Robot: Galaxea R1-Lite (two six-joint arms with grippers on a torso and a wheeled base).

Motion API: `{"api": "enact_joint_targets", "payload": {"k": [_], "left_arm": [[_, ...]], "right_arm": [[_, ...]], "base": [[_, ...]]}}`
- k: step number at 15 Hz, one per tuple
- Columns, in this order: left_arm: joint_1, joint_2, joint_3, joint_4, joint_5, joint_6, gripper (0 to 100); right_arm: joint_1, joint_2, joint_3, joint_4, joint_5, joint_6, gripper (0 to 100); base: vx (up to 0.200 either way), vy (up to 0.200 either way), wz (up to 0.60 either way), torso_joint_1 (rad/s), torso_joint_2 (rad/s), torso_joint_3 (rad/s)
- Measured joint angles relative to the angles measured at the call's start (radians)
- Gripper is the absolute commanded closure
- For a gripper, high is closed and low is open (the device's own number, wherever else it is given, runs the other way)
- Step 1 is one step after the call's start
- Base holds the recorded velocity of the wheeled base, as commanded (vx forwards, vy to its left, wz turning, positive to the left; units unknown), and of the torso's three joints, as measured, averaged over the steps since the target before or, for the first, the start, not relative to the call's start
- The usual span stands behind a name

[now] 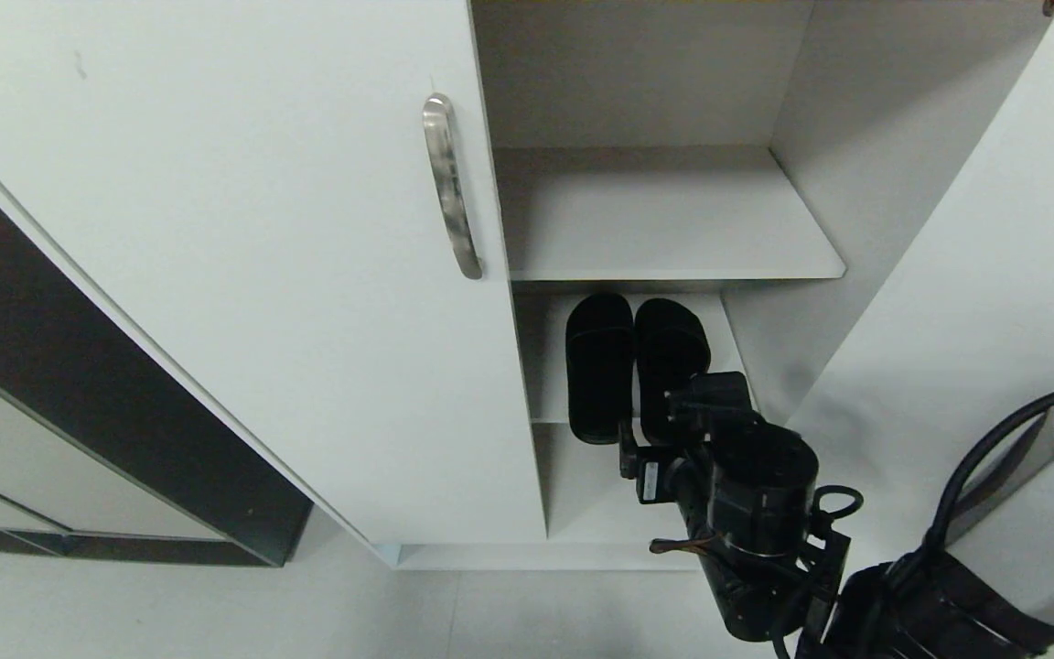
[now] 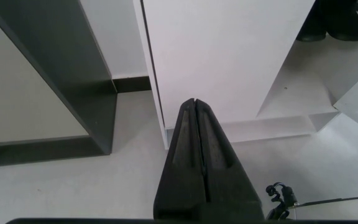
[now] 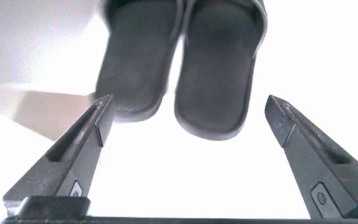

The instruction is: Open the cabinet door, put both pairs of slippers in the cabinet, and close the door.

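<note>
step: stowing slippers; door (image 1: 975, 302) stands open | slippers (image 1: 635, 361): one black pair, side by side on lower shelf (image 1: 541, 366), heels at its front edge | right hand (image 3: 188, 106): spread, just before the heels, touching nothing | left hand (image 2: 195, 109): pressed together, empty, over floor (image 2: 55, 186) | next, judged: back right hand clear, fetch second pair, then shut door.

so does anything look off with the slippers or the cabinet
Mostly tidy: the black slippers lie flat, side by side on the lower shelf. One thing: the heel of the slipper nearer the closed door seems to overhang the shelf's front edge, so it might catch the open door.
</note>
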Motion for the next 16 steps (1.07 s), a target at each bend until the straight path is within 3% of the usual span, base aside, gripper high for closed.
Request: {"api": "enact_joint_targets", "payload": {"k": [7,16], "left_arm": [[0.0,0.0,0.0,0.0,0.0,-0.001,100],[0.0,0.0,0.0,0.0,0.0,-0.001,100]], "right_arm": [[0.042,-0.037,0.035,0.0,0.0,0.0,0],[0.046,-0.039,0.04,-0.002,0.0,-0.001,0]], "base": [[-0.2,0.0,0.0,0.0,0.0,0.005],[0.0,0.0,0.0,0.0,0.0,0.0]]}}
